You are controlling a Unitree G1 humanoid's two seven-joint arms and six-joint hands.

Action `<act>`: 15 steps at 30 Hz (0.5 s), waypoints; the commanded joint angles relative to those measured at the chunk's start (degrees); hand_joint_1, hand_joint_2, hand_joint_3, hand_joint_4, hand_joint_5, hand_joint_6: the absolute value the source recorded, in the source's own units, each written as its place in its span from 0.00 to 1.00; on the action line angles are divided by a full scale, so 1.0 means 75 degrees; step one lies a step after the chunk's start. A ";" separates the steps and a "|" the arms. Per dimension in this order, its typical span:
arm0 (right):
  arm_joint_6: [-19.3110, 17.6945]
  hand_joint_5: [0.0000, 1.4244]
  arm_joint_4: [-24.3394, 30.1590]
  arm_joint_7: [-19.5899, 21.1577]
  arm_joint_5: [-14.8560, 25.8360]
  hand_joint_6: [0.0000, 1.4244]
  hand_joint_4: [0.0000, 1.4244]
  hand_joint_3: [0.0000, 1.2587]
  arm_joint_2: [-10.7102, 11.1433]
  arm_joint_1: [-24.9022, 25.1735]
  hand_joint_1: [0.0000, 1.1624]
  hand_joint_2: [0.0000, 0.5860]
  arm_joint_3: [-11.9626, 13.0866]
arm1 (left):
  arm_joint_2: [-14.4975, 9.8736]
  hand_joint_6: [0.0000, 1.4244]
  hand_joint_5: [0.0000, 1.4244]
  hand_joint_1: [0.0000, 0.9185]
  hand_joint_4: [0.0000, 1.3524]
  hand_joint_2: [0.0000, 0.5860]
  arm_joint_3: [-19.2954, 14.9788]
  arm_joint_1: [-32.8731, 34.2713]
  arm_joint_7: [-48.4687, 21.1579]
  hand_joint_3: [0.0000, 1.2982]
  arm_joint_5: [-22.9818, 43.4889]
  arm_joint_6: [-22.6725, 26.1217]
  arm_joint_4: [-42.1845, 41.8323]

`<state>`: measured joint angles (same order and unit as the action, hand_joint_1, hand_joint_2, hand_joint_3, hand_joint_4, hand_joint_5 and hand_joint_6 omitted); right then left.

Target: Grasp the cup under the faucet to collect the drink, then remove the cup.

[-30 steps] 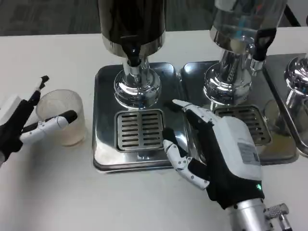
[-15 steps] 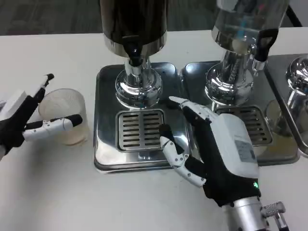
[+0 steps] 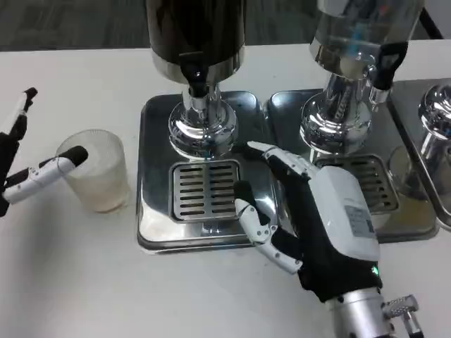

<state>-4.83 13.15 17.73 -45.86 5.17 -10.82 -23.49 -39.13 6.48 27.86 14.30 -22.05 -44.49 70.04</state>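
Clear plastic cup (image 3: 95, 169) is sitting on the white table (image 3: 84, 282) off to the left of the steel drip tray (image 3: 151, 218), so not under the faucet (image 3: 198, 83) of the dark dispenser (image 3: 195, 35). It's upright, with what looks like a bit of pale liquid near the bottom, though that's hard to say for sure. The left hand (image 3: 21, 158) is at the left edge with its fingers spread apart and holding nothing; one black fingertip (image 3: 76, 155) sits right at the cup's near rim, and I can't tell if it's actually touching. The right hand (image 3: 310, 218) is over the front right part of the tray, beside the slotted grate (image 3: 204, 190), fingers loosely apart and gripping nothing. To the right there's a second dispenser (image 3: 356, 42) with a clear tank on its own tray (image 3: 416, 225).
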 commanded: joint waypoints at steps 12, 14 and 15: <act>-0.0088 0.21 -0.0040 -0.0130 0.0054 0.23 0.23 0.28 0.0122 0.0137 0.31 0.76 -0.0036 | -0.0245 0.08 0.00 0.03 0.00 0.00 0.0543 -0.0258 -0.0558 0.00 -0.0470 0.0296 0.0154; -0.0098 0.21 -0.0055 -0.0136 0.0058 0.23 0.23 0.28 0.0115 0.0156 0.32 0.76 -0.0048 | -0.0268 0.08 0.00 0.03 0.00 0.00 0.0626 -0.0228 -0.0547 0.00 -0.0556 0.0365 0.0158; -0.0106 0.21 -0.0071 -0.0136 0.0065 0.23 0.23 0.28 0.0106 0.0172 0.32 0.76 -0.0056 | -0.0269 0.08 0.00 0.03 0.00 0.00 0.0646 -0.0203 -0.0537 0.00 -0.0584 0.0403 0.0162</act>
<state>-4.83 13.15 16.84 -45.70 5.78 -10.17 -23.66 -39.89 10.39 26.52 10.49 -25.37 -42.42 70.94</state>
